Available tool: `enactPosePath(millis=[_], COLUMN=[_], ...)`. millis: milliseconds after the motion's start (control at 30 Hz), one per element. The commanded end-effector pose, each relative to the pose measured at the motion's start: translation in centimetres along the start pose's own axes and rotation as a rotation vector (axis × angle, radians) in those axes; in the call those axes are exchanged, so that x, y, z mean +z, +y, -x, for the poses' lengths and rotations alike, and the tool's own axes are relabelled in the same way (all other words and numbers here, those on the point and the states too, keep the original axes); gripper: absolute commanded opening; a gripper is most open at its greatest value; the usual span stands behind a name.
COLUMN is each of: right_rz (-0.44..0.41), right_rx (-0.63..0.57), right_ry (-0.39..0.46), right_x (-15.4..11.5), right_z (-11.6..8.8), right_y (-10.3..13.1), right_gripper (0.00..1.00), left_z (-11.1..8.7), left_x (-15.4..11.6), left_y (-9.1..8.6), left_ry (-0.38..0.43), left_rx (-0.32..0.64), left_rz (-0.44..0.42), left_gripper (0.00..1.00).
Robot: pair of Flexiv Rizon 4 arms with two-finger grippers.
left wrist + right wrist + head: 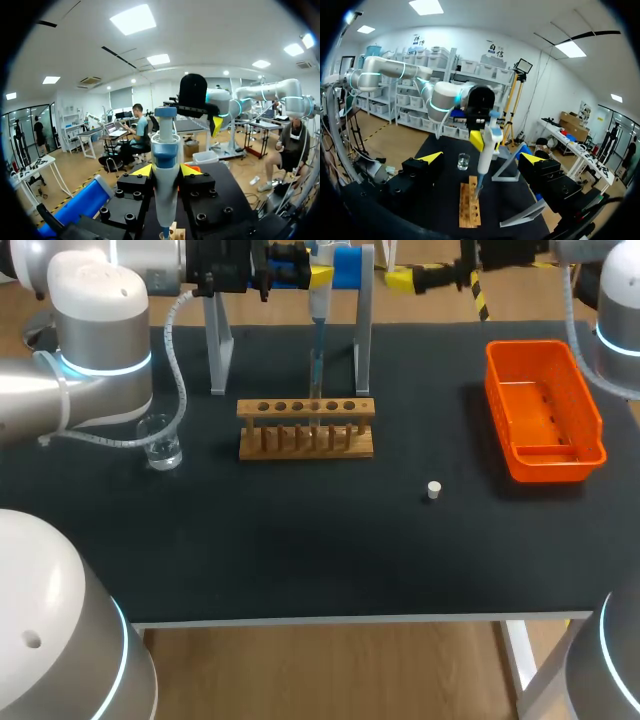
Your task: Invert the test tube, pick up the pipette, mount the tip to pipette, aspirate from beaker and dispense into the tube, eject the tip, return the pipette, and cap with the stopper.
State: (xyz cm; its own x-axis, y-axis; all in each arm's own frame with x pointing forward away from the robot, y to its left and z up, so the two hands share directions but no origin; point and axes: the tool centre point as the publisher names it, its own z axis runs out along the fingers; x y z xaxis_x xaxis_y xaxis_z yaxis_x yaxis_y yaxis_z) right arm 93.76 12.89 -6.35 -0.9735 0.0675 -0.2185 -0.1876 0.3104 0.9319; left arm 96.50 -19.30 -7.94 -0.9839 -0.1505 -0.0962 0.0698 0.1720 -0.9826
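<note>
Black table viewed from above and behind, with your two arms entering at the far corners. Your left gripper is pinched on the pipette. Its yellow fingertips press the white barrel from two sides, just under the blue collar, and the pipette hangs upright below the gripper. Directly beneath this gripper stands the wooden rack. The pipette's clear tip ends inside the mouth of a clear test tube, which runs down to the rack's row of holes, but you cannot make out exactly where its lower end sits among them. Either side of the hanging pipette, just behind the rack, rise the two grey uprights of the pipette stand. Your right gripper is spread wide and holds nothing. It is raised above the table and faces the left gripper, so the pipette and the rack lie straight ahead of it, in line with the gap between its fingers. The clear beaker rests on the table beyond the rack as seen from the right gripper, and off to one side of the left gripper, close under your left arm. The small white stopper lies alone on the table, well apart from both grippers and nearer the front edge than the rack. The orange basket sits on the table below and beside the right gripper, under your right arm.
</note>
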Motion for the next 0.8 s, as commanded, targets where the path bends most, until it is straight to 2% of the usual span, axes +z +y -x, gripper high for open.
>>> enactPosePath(millis=[33,300,667,800], right_rz=[-0.012,-0.038,-0.099,-0.132], right_rx=[-0.006,-0.036,-0.002,-0.004], right_ry=[0.008,0.043,0.109,0.109], right_x=[0.1,1.9,6.2,7.9], right_z=[-0.1,-0.6,-1.5,-1.9], right_y=[-2.3,-6.0,-10.3,-12.1], right_gripper=[1.0,1.0,1.0,1.0], left_z=[0.0,0.0,0.0,0.0], left_x=[0.0,0.0,0.0,0.0], left_y=[0.0,0.0,0.0,0.0], left_ry=[0.0,0.0,0.0,0.0], left_rx=[0.0,0.0,0.0,0.0], left_rz=[0.0,0.0,0.0,0.0], left_gripper=[0.0,0.0,0.0,0.0])
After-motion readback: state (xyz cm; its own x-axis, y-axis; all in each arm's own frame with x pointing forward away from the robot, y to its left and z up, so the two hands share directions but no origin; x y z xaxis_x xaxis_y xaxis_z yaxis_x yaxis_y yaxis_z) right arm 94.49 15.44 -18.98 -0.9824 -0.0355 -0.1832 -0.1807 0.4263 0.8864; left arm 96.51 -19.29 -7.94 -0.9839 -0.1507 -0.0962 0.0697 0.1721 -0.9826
